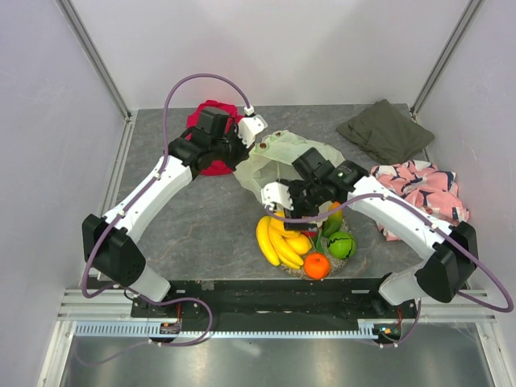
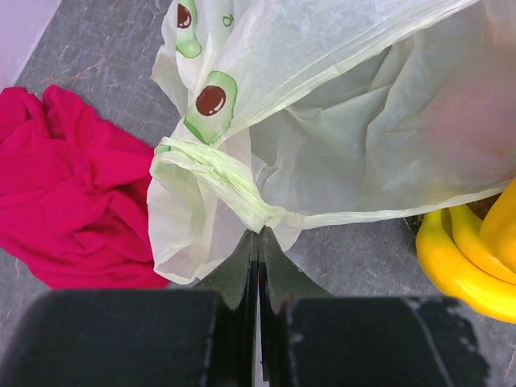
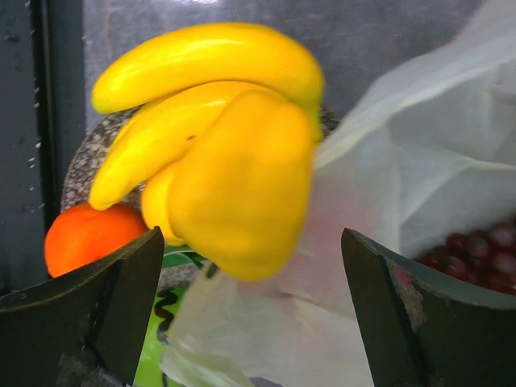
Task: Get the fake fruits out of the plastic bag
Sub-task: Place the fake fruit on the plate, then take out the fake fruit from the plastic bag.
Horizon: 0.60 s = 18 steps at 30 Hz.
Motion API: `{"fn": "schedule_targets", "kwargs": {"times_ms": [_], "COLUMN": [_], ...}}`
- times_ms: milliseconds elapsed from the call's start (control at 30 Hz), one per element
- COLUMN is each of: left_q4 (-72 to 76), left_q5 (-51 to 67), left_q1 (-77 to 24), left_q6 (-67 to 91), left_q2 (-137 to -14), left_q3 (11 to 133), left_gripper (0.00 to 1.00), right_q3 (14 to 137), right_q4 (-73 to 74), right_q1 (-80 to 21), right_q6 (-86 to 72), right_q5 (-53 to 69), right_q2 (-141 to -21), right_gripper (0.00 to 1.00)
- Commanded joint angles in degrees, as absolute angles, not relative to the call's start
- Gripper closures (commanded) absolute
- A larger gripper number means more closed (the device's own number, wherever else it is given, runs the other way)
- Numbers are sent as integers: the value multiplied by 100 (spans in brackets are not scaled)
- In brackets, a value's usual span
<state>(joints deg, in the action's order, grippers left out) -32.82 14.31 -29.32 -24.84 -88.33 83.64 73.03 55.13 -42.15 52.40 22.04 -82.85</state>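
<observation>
The pale yellow-green plastic bag [image 1: 282, 157] lies mid-table, printed with avocados [image 2: 322, 129]. My left gripper [image 1: 240, 155] is shut on a bunched handle strip at the bag's edge [image 2: 260, 230]. My right gripper [image 1: 289, 211] is open over the bag's near edge [image 3: 251, 242]; a blurred yellow fruit [image 3: 242, 185] is between the jaws, touching neither. The banana bunch [image 1: 274, 238] [image 3: 201, 81], orange [image 1: 317, 264] [image 3: 85, 238] and green striped melon [image 1: 341, 244] sit on the speckled round dish [image 1: 300, 272]. Dark grapes [image 3: 492, 250] show inside the bag.
A red cloth [image 1: 214, 167] [image 2: 64, 201] lies under the left arm beside the bag. An olive cloth [image 1: 385, 129] is at the back right and a pink patterned cloth [image 1: 419, 189] at the right edge. The dish is close to the table's front edge.
</observation>
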Motion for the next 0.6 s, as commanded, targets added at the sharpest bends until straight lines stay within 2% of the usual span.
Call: {"fn": "schedule_targets", "kwargs": {"times_ms": [0,233,433,567], "left_q4": [-3120,-3103,-3059,-3041], "left_q5": [1714,1898,2065,2074], "left_q1": [-2918,-2927,-2935,-2936], "left_q6": [-2259,-2171,-1951,-1890], "left_q2": [-8833,-8956,-9079,-9158], "left_q3": [8648,8806,9184,9430], "left_gripper": [99,98,98,98], "right_q3": [8233,8824,9008,9132], "right_q4": [5449,5449,4668,3851], "right_q1": [-3851,-3410,-3322,-3016], "right_q6": [4984,4764,3589,2866], "right_q5": [2180,2399,1865,917], "right_q2": [-8068,-8665,-9816,-10318], "right_gripper": [2,2,20,25]}}
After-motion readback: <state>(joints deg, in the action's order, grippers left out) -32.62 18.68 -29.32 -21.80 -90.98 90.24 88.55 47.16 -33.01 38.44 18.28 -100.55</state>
